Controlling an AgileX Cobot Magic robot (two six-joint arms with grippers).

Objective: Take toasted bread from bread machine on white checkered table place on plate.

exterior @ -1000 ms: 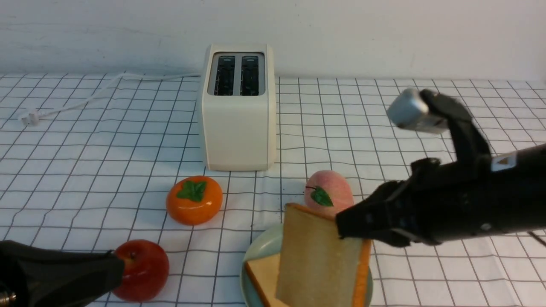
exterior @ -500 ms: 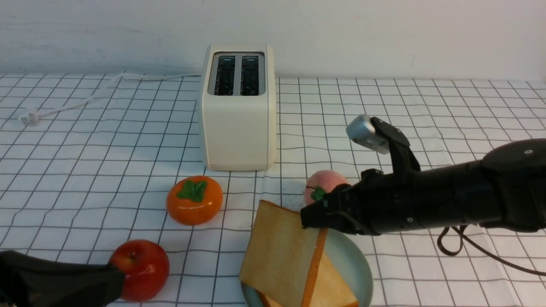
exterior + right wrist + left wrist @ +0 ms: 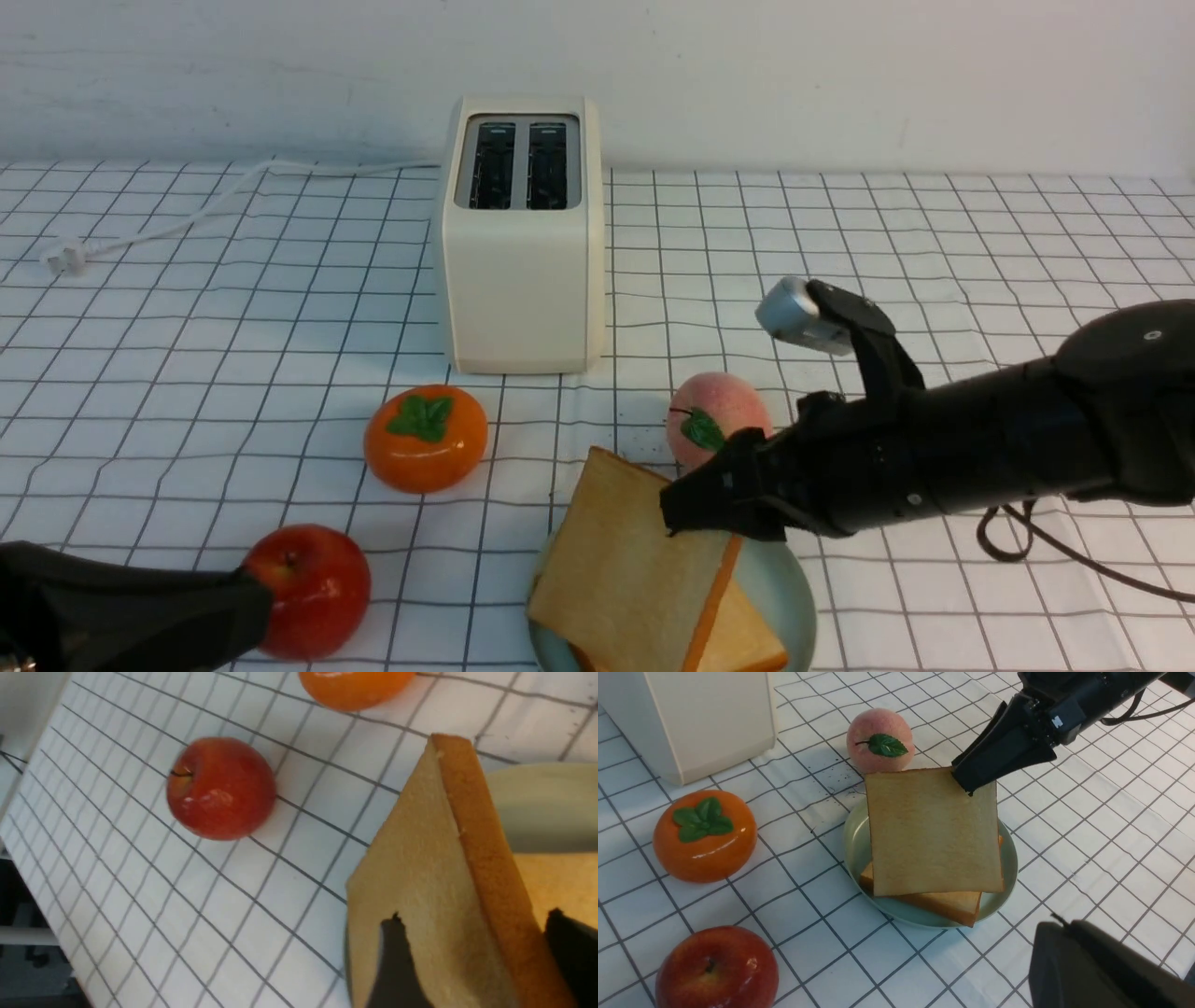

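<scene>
Boxy cream toaster [image 3: 519, 233] emptied; one golden toast slice [image 3: 943, 903] lies on the round mint-green plate [image 3: 853, 844] at lower centre. The second slice [image 3: 931, 830] leans atop it, straddled by the right claw [image 3: 674, 511], grip unclear; left claw [image 3: 261, 597] clenched.

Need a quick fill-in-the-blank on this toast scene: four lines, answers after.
1. Both slots of the bread machine are ___.
2. The plate carries ___ slices of toasted bread.
3. The red fruit beside the left hand is an ___.
4. The pink fruit just beyond the plate is a ___.
Answers: empty; two; apple; peach.
</scene>
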